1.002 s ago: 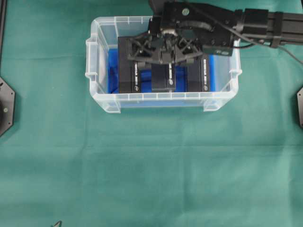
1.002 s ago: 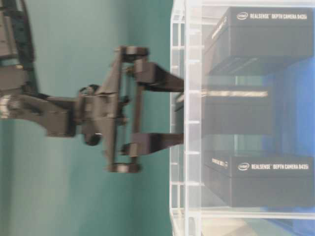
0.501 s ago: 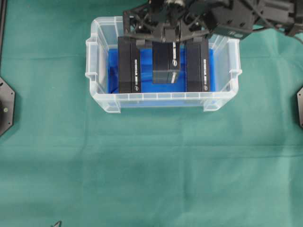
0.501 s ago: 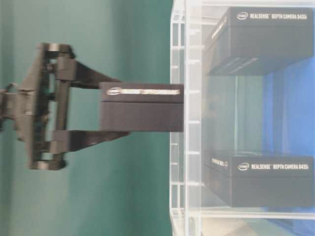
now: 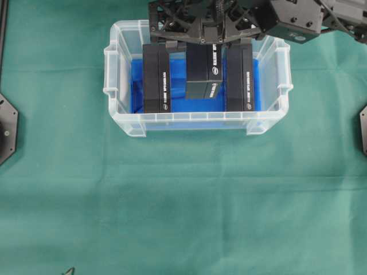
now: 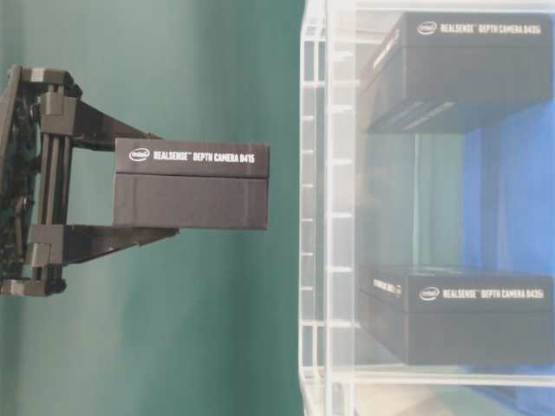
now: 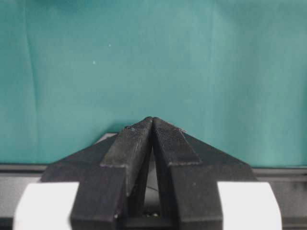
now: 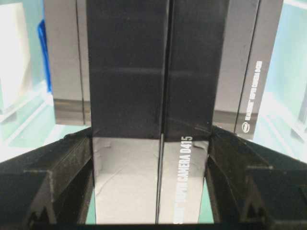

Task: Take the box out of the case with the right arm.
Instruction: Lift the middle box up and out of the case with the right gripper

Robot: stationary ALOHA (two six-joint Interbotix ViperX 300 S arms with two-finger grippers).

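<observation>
My right gripper (image 5: 205,41) is shut on the box (image 5: 203,71), a black carton with white lettering. The box hangs over the middle of the case (image 5: 109,74), a clear bin with a blue floor. In the table-level view, which is turned on its side, the box (image 6: 191,186) sits between the fingers of the right gripper (image 6: 169,184), wholly clear of the case's rim (image 6: 325,217). The right wrist view shows the box (image 8: 151,96) filling the gap of the gripper (image 8: 151,158). My left gripper (image 7: 152,120) is shut on nothing above green cloth.
Two more black boxes stay in the case, one on the left (image 5: 156,77) and one on the right (image 5: 239,77), with a blue gap between them. Green cloth (image 5: 183,200) covers the table. Black mounts sit at the left edge (image 5: 7,129) and the right edge (image 5: 363,129).
The right gripper has risen with the middle box, from down between the other two boxes to clear of the case's rim. The left gripper shows no change.
</observation>
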